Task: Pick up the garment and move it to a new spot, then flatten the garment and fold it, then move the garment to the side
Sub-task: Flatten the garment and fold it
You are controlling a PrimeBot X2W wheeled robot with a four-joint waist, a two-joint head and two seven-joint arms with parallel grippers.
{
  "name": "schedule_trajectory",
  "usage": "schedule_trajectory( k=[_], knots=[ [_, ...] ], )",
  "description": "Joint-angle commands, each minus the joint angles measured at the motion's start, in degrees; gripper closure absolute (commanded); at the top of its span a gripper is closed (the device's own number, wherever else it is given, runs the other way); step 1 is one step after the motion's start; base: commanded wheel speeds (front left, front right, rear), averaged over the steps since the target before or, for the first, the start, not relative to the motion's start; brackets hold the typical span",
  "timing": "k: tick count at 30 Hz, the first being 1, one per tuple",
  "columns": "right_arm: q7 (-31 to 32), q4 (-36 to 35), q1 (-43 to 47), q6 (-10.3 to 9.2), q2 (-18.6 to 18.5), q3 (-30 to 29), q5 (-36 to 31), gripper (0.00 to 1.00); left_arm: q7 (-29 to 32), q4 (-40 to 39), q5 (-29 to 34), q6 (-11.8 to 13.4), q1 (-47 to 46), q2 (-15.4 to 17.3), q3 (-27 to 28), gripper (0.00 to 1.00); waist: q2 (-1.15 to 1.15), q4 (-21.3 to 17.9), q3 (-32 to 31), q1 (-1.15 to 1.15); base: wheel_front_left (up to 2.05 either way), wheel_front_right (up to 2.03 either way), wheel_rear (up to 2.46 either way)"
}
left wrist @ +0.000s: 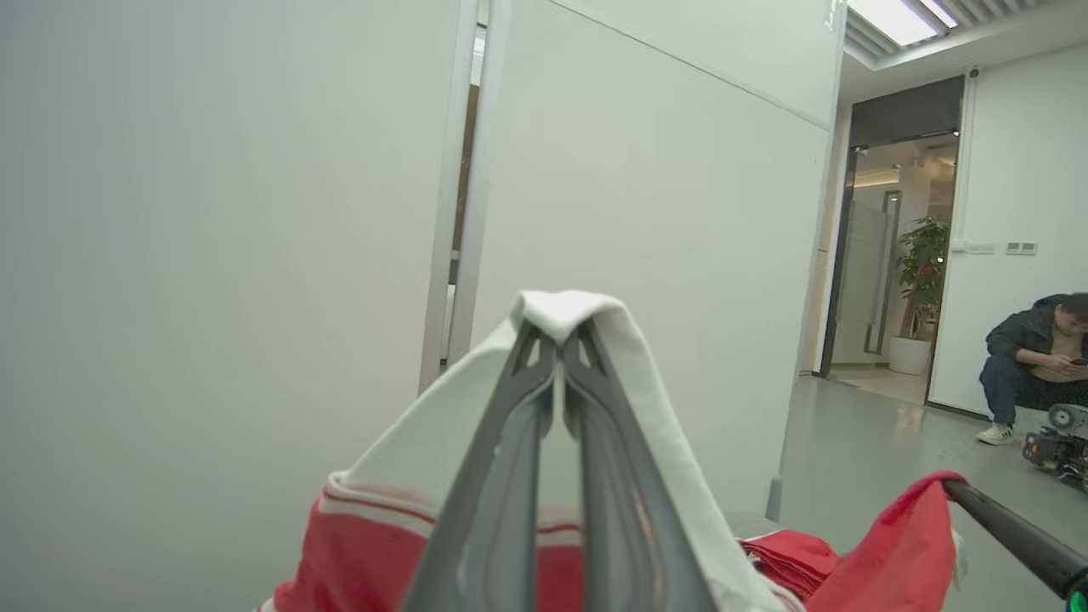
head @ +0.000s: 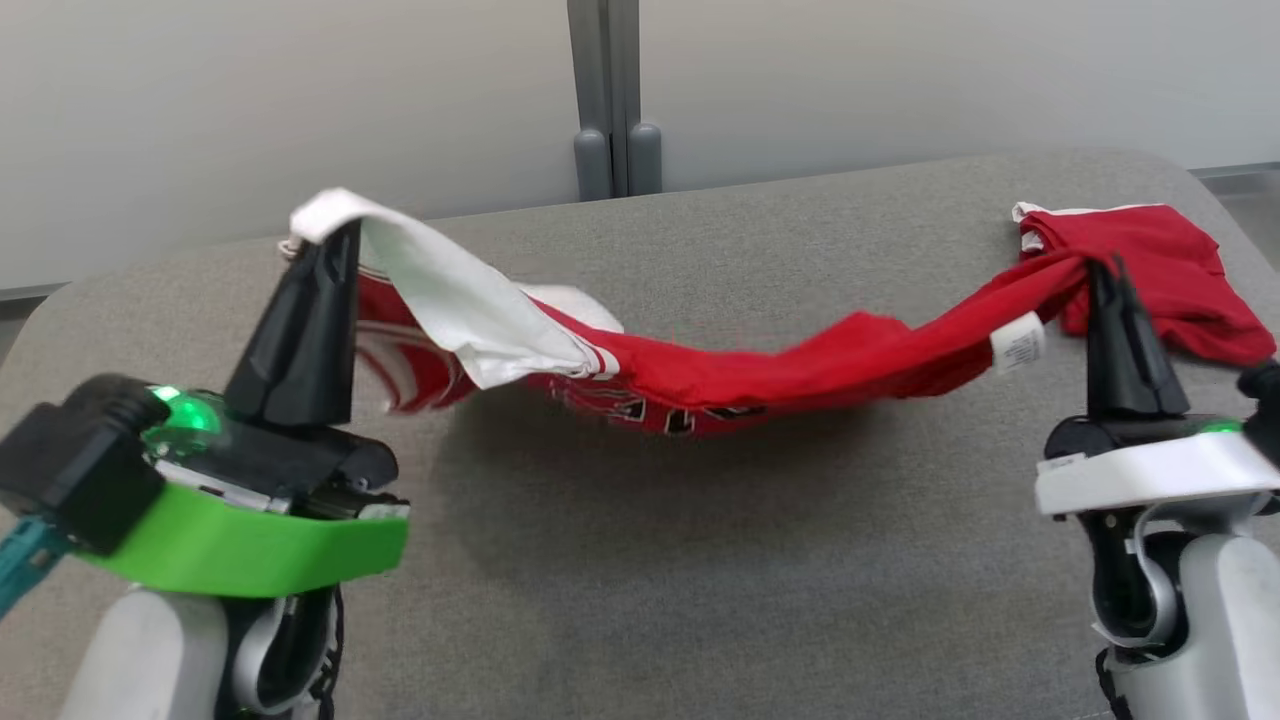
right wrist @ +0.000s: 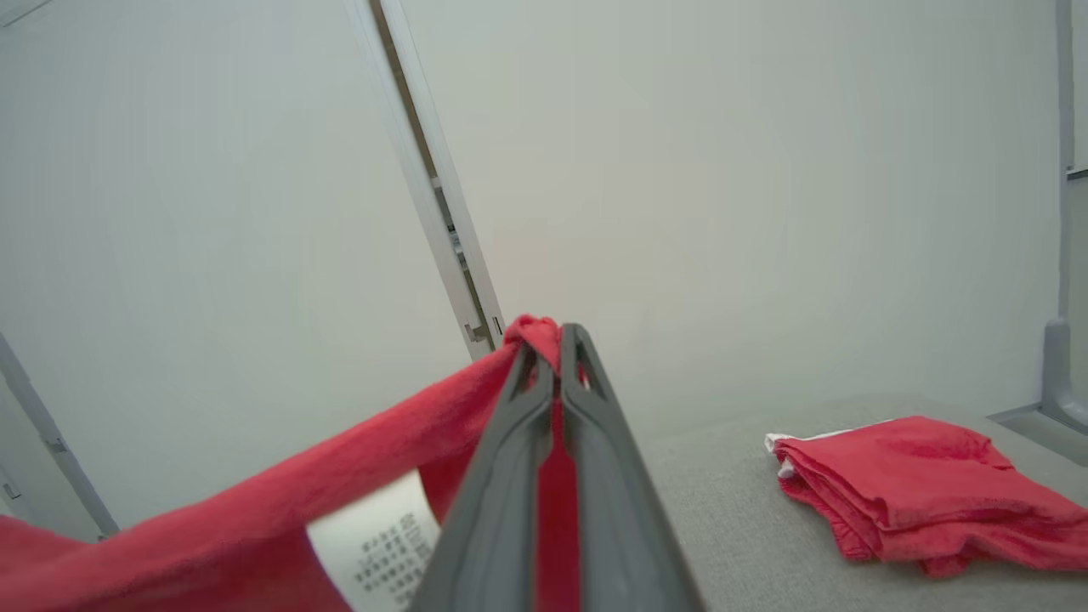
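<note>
A red garment (head: 800, 365) with a white sleeve part and striped trim hangs stretched in a sagging band above the grey table (head: 650, 550). Its low middle is close to the table top. My left gripper (head: 345, 230) is shut on the white end (left wrist: 561, 306), fingertips pointing up. At the right, my right gripper (head: 1105, 265) is shut on the red end beside a white care label (head: 1018, 345). The left wrist view has its gripper (left wrist: 557, 327) pinching white cloth. In the right wrist view, that gripper (right wrist: 561, 336) pinches red cloth (right wrist: 255, 501).
A second red garment (right wrist: 901, 484) lies folded on the table's far right corner (head: 1160, 250). A pale partition wall with a grey post (head: 610, 100) stands behind the table. A seated person (left wrist: 1033, 357), a small wheeled machine (left wrist: 1058, 442) and a potted plant (left wrist: 922, 263) are in the hallway.
</note>
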Motion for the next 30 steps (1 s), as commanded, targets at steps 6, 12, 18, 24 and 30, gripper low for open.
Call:
schedule_trajectory(
  k=[6,12,18,24,30],
  knots=[
    [4.6,-18.5,2.1,-0.1,-0.1,-2.8,-1.5,1.0,7.6,-12.3,2.7,1.0,-6.4,5.4,1.4,0.93,0.0,-1.1,-0.3,0.0,0.0,0.0,0.0],
    [9.4,-31.5,0.0,-0.09,0.0,-4.7,-2.6,1.0,15.2,-17.7,3.0,0.6,-14.9,8.7,1.9,1.0,0.0,-1.9,2.1,0.0,0.0,0.0,0.0],
    [13.2,-32.0,-4.5,-0.07,-0.3,-3.6,-2.1,1.0,18.8,-14.0,1.3,-0.3,-23.3,8.9,1.4,1.0,0.0,-2.0,8.2,0.0,0.0,0.0,0.0],
    [13.7,-21.4,-20.0,-0.07,-2.5,0.2,-0.7,1.0,20.5,-1.6,0.9,-1.7,-36.9,7.9,0.1,1.0,0.0,-1.6,17.8,0.0,0.0,0.0,0.0],
    [11.1,-1.8,-45.9,-0.07,-3.3,1.8,-4.4,1.0,19.0,17.4,5.1,-1.8,-56.8,7.7,0.5,1.0,0.0,-1.3,25.6,0.0,0.0,0.0,0.0]
  ],
)
